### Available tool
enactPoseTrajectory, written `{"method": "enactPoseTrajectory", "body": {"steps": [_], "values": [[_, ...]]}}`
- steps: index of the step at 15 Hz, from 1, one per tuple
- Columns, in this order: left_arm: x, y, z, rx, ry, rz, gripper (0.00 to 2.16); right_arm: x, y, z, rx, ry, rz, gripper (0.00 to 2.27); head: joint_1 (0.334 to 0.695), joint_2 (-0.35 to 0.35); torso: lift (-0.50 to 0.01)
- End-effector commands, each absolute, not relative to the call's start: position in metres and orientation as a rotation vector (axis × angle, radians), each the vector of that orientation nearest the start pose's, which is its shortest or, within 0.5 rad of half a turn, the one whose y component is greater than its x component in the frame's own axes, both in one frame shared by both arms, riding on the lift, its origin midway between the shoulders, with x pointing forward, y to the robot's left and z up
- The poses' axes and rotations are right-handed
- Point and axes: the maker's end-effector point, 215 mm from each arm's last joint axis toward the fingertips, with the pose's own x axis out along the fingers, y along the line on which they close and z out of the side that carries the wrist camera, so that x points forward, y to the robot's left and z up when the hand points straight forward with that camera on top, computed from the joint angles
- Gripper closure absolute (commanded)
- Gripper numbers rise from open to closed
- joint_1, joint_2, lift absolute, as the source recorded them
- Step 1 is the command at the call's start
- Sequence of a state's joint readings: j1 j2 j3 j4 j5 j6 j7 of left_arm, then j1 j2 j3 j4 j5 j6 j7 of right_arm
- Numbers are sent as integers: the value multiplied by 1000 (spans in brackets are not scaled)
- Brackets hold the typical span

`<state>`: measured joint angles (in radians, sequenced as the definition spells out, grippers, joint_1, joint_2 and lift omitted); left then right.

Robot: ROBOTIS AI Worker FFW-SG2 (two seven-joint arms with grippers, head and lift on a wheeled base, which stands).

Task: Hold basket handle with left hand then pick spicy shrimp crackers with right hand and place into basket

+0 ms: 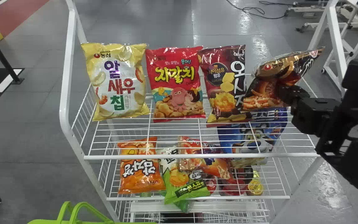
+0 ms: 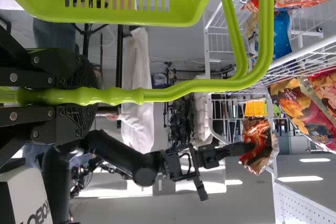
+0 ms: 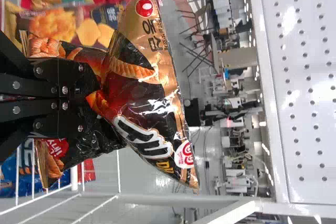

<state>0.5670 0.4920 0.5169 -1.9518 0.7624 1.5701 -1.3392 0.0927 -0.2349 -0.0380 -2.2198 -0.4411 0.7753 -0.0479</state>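
The right tool [image 3: 94,96], black and two-fingered, is closing firmly on the middle of the black-and-gold foil bag of spicy shrimp crackers [image 3: 152,87], whose film is creasing around the pinch. That central hold is probably keeping the bulk balanced on both sides, though the bag is tilting. In the head view it is sitting at 2 o'clock, over the right end of the top white wire shelf [image 1: 200,155]; whether its lower edge is touching the wires, I cannot tell.

Toward 9 o'clock, the dark red potato-snack bag [image 1: 222,84] is standing just beside it, partly overlapped, so a sideways pull would be risking a snag. Lifting would be giving the foil more room before it is crossing the shelf's front rail.

At 7 o'clock, the lime-green plastic basket [image 2: 121,18] is waiting below and left of the shelf. The black left tool [image 2: 79,96] is clamping its ribbed, smooth-ended handle [image 2: 189,88], presumably steadying the opening; the arching handle bars are needing clearance too.
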Motion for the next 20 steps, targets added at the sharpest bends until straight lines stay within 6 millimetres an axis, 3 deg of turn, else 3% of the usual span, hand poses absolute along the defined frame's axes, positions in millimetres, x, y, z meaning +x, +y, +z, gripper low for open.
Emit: {"method": "enactPoseTrajectory", "body": {"steps": [1,9,12,15,20], "values": [[188,254,-375,-1205,1091,-950,1791,513,-202,-263,119,259,221,2240,695,59,-37],[186,252,-375,-1212,1093,-955,1791,415,-135,-304,183,442,418,2240,695,172,-37],[185,252,-375,-1214,1092,-956,1791,383,-87,-320,228,514,553,2240,695,234,-37],[185,252,-375,-1216,1093,-957,1791,348,-36,-329,272,566,682,2240,695,350,-37],[185,249,-370,-1234,1079,-975,1791,291,33,-341,336,655,861,2240,695,350,-37]]}}
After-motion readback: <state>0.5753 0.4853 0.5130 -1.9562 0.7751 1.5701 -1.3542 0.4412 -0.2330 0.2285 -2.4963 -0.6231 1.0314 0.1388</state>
